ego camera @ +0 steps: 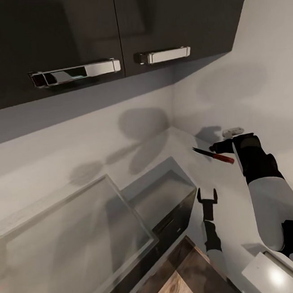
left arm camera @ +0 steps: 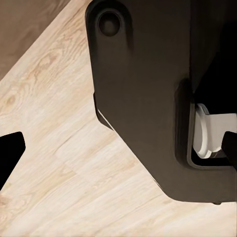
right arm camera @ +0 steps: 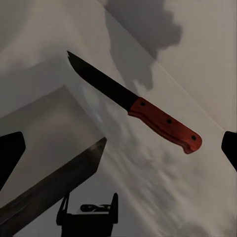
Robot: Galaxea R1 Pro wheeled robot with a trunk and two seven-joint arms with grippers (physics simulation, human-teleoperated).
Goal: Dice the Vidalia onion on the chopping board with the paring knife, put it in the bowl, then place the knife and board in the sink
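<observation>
A knife [ego camera: 212, 154] with a dark pointed blade and a red-brown riveted handle [right arm camera: 165, 124] lies on the pale countertop near the corner. It lies just ahead of my right gripper [ego camera: 219, 147], whose fingers stand wide open on either side of it [right arm camera: 120, 150] without touching it. I cannot tell whether it is the paring knife. My left gripper [ego camera: 207, 197] is lower down, open and empty, and its wrist view [left arm camera: 118, 148] looks down on the wood floor and my dark base. The onion, sink, chopping board and bowl are out of view.
Dark glossy upper cabinets [ego camera: 107, 29] with chrome bar handles [ego camera: 78, 72] hang overhead. A grey boxy unit [ego camera: 163, 194] with a pale translucent top juts out below the wall. A small white object [ego camera: 232, 131] sits beside my right wrist. Wood flooring [ego camera: 179, 287] shows underneath.
</observation>
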